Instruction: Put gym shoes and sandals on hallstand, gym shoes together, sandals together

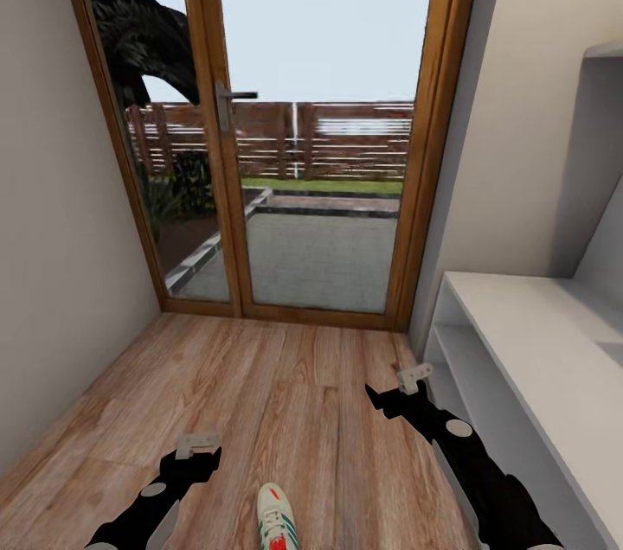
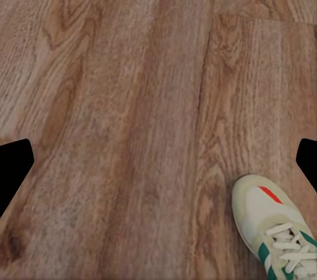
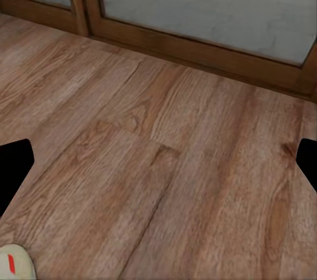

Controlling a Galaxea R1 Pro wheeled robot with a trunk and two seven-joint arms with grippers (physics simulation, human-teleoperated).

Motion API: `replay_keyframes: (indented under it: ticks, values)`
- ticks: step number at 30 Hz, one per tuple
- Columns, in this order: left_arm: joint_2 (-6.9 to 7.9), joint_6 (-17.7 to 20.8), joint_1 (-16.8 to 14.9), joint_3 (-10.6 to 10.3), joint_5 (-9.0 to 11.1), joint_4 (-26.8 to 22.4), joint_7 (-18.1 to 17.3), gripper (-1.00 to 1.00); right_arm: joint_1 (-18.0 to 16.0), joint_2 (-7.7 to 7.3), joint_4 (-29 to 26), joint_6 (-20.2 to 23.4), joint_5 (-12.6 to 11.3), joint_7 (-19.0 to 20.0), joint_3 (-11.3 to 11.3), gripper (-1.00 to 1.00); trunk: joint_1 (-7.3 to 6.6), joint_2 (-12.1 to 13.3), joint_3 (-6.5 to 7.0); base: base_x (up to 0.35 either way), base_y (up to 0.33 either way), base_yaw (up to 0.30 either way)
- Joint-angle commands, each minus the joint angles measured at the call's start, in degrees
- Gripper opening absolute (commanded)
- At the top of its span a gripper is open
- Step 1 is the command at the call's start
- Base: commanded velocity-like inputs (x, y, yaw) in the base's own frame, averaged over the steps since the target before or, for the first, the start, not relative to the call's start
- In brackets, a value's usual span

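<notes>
Lying between two claws: one gym shoe [image 1: 277,517] on floor [image 1: 285,394].

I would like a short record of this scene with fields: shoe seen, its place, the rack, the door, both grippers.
shoe seen: one gym shoe, off-white with green stripes and red accents
its place: on the corridor floor, between the two arms, toe toward the door
rack: pale grey hallstand on the robot's right, no shoe on the visible part
door: wood-framed glass door, shut
left gripper: open, holding nothing
right gripper: open, holding nothing
</notes>
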Motion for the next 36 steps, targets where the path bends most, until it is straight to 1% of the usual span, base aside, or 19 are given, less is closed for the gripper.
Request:
replay_keyframes:
  ticks: [1,9,26,31,32,36]
  values:
    - [-0.02,-0.2,0.0,0.2,0.0,0.0,-0.1,1.00,0.0,-0.05,-0.1,0.3,0.0,0.1,0.0,1.00,0.21,-0.4,-0.24,0.000,0.000,0.000]
    - [0.06,-0.2,0.0,0.3,-0.2,0.1,-0.1,1.00,0.0,-0.50,-0.2,0.3,0.0,0.1,-0.2,1.00,1.97,-3.6,-1.80,0.000,0.000,0.000]
    - [0.07,-0.3,0.0,0.2,-0.3,0.0,-0.1,1.00,0.0,-0.63,-0.3,0.4,0.1,0.1,-0.2,1.00,5.71,-10.5,-6.28,0.000,0.000,0.000]
    - [0.07,-0.8,0.0,0.1,-0.3,0.0,-0.1,1.00,0.0,-1.66,-0.3,0.4,0.0,0.1,-0.3,1.00,6.80,-12.5,-7.62,0.000,0.000,0.000]
    - [0.07,-0.9,0.0,0.1,-0.3,0.0,-0.1,1.00,0.0,-1.98,-0.3,0.4,0.0,0.1,-0.3,1.00,6.80,-12.5,-7.71,0.000,0.000,0.000]
    - [0.07,-0.9,-0.1,0.0,-0.3,0.0,-0.1,1.00,0.0,-2.36,-0.4,0.4,0.0,0.1,-0.3,1.00,6.80,-12.5,-8.07,0.000,0.000,0.000]
